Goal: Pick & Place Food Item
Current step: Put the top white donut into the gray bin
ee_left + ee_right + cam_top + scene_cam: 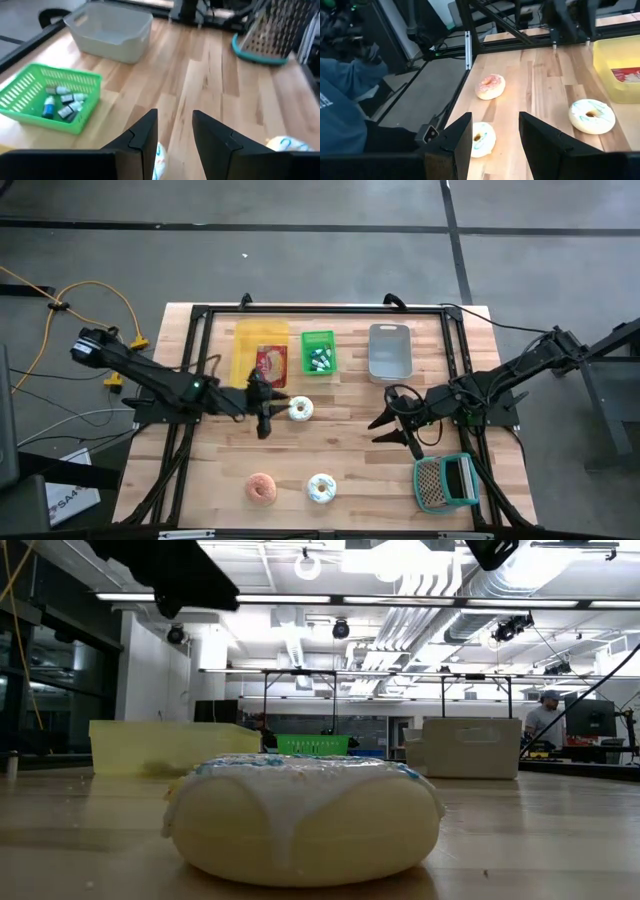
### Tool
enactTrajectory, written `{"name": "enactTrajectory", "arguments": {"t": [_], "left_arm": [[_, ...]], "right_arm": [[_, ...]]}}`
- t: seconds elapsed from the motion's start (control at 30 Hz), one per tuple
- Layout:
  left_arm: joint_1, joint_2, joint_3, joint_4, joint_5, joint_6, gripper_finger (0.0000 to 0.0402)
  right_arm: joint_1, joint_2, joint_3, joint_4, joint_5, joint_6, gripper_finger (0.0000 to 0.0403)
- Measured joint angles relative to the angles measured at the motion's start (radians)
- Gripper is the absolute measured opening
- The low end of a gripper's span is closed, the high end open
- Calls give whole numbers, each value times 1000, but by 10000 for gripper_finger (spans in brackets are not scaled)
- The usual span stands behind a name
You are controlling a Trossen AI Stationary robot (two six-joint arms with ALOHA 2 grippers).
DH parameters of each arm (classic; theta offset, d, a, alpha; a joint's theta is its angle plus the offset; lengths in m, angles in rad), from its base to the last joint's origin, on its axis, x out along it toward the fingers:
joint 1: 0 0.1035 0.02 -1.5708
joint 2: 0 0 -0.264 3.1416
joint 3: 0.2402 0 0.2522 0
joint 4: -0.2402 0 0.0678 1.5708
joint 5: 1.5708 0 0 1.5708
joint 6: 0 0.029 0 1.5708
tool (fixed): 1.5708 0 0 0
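A white-iced donut (300, 409) lies mid-table. My left gripper (272, 412) hovers open at its left edge; in the left wrist view a sliver of that donut (159, 159) shows low between the open fingers (175, 145). A second white donut (321, 488) and a pink donut (262, 488) lie near the front edge. My right gripper (393, 432) stands open right of centre, holding nothing; its wrist view shows the open gripper (495, 145), the pink donut (490, 86) and both white donuts (591, 116).
Along the far side stand a yellow bin (260, 352) holding a red packet, a green basket (318, 352) of small bottles and a grey bin (390, 350). A teal-framed grater (445, 483) lies front right. A person's blue sleeve (340, 100) shows beyond the table's front edge.
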Motion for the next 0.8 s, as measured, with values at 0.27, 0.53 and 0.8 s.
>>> {"name": "enactTrajectory", "arguments": {"t": [0.27,0.53,0.8], "left_arm": [[-2,144,0,32,-3,-2,117],[-1,207,0,18,-3,56,117],[-11,238,0,-17,-42,54,117]], "right_arm": [[-18,0,0,-11,-1,-6,148],[-18,0,0,-16,-2,-6,148],[-18,0,0,-21,-2,-6,148]]}}
